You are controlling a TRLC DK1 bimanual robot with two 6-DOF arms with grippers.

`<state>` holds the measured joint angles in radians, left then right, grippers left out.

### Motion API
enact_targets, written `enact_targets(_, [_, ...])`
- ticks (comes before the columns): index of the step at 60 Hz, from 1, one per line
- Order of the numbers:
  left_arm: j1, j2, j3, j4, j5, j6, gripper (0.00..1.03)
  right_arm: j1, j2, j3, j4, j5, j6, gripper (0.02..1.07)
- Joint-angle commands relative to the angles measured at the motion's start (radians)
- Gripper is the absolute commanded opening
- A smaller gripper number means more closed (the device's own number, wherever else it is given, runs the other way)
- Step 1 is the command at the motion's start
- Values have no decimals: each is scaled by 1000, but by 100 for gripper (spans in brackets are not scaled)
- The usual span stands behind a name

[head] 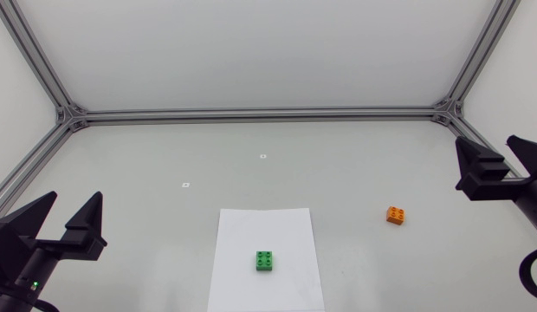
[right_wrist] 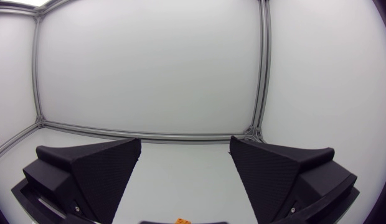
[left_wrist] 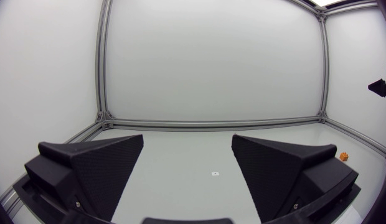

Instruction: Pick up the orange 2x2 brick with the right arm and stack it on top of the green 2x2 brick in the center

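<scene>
1. Orange 2x2 brick (head: 395, 215): small and bright orange, with studs on top. It rests flat on the table (head: 164, 156) toward its right edge, well apart from the white sheet (head: 251, 230) and touched by nothing.
2. Green 2x2 brick (head: 265, 261): four studs visible. It sits on the white sheet near the middle of the table's front edge.
3. Right gripper (head: 485, 143): it is over the table's right edge, farther back than the orange brick. Its fingers are spread wide with nothing between them.
4. Left gripper (head: 74, 198): it is by the front left corner, jaws wide apart and holding nothing.
5. Cut off: the head view crops both arms at the edges, so only the fingers and part of each wrist show.
6. Right wrist view: its own gripper (right_wrist: 185, 142) gapes. Only a sliver of the orange brick (right_wrist: 179, 219) shows, under and between the fingers, with its studs not readable.
7. Left wrist view: beyond its own gripper (left_wrist: 187, 140), the orange brick (left_wrist: 344, 157) is a tiny speck past one finger. The green brick is not seen here, and only a corner of the sheet is.
8. Two small white markers (head: 262, 156) lie on the table's rear half. One marker (left_wrist: 214, 173) shows between the left fingers, its print too small to make out.
</scene>
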<state>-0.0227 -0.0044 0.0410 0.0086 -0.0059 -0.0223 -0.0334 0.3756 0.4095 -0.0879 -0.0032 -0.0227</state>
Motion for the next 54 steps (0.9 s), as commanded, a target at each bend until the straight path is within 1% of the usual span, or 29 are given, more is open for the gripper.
enact_targets(1, [3,-8,-41,-15,4,13,99,9,120,109,-47,-6,3,103])
enact_targets(7, [3,-8,-41,-15,4,13,99,4,247,209,-151,-11,-14,102])
enact_targets(13, [3,-8,-41,-15,4,13,99,-8,396,313,-271,-12,-94,102])
enact_targets(17, [3,-8,-41,-15,4,13,99,-20,476,354,-314,-18,-160,102])
enact_targets(23, [3,-8,-41,-13,4,13,99,-49,554,371,-328,-50,-250,102])
enact_targets(27, [3,-8,-41,-15,4,13,99,-77,617,387,-345,-83,-344,102])
enact_targets(32, [3,-8,-41,-15,4,13,99,-82,723,427,-421,-80,-568,102])
enact_targets(36, [3,-8,-41,-15,4,13,99,-83,796,451,-446,-78,-582,102])
enact_targets(42, [3,-8,-41,-15,6,13,99,-91,895,473,-463,-77,-654,102])
enact_targets(48, [3,-8,-41,-15,4,13,99,-94,1008,491,-535,-121,-839,102])
enact_targets(54, [3,-8,-41,-13,4,13,99,-100,1088,517,-553,-129,-924,102])
